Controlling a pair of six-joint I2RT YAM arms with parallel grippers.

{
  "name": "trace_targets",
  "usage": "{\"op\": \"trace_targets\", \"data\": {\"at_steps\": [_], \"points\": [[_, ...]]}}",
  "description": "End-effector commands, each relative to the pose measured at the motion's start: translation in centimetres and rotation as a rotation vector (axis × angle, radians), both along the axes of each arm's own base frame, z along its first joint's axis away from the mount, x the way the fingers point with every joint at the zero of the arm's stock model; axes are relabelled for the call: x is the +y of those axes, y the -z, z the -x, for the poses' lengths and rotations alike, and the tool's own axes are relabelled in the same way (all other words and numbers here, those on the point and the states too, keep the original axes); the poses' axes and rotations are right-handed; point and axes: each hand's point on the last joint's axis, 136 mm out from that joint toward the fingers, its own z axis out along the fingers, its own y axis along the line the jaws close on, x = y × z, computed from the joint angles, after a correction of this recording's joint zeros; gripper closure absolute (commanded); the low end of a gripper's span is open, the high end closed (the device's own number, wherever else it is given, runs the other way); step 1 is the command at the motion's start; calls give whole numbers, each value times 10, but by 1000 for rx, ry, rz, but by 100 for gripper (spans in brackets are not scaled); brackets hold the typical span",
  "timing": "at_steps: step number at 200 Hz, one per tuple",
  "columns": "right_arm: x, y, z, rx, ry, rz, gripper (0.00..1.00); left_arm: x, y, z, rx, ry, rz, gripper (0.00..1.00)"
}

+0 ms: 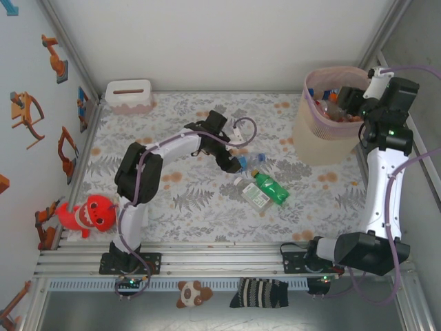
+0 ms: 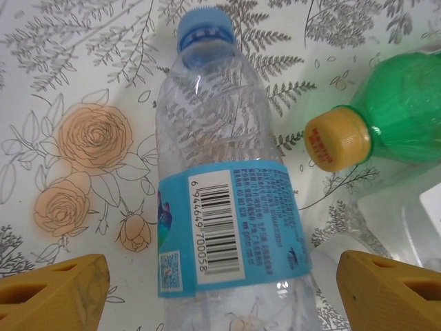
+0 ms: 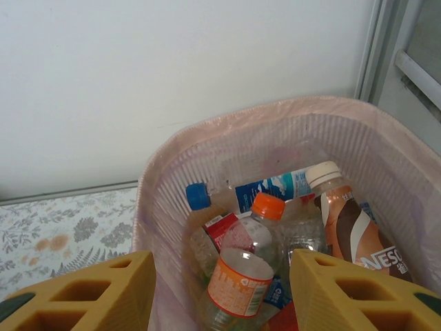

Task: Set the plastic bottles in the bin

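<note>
Crowding the clear bottle (image 2: 220, 172) on the worktop (image 1: 193, 207): a green bottle (image 2: 406, 110), yellow cap near its shoulder, and a boxy container (image 2: 406, 214) just beside. Base cut off below the frame. Lies flat, long axis running away from the left end effector (image 2: 220, 293), blue cap farthest; fingers released either side, not touching. Right end effector (image 3: 220, 289) released above the bin (image 3: 386, 158), heaped bottles (image 3: 258, 221) inside.
</note>
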Motion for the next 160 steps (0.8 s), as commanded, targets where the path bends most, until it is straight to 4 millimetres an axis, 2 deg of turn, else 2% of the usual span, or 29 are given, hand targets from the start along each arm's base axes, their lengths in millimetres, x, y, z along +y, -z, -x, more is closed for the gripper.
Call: {"op": "trace_targets", "data": {"at_steps": [1, 30, 87, 130, 160], "points": [[6, -10, 2, -41, -20, -7, 47, -1, 12, 9, 3, 61, -56, 16], [6, -8, 0, -36, -25, -11, 47, -2, 30, 18, -1, 106, -112, 21], [6, -5, -1, -30, -25, -17, 47, 2, 44, 12, -24, 98, -166, 32], [8, -7, 1, -33, -27, -21, 47, 4, 41, 12, -33, 97, -172, 44], [13, -11, 4, -38, -45, -30, 47, 3, 30, 9, -50, 85, -151, 50]]}}
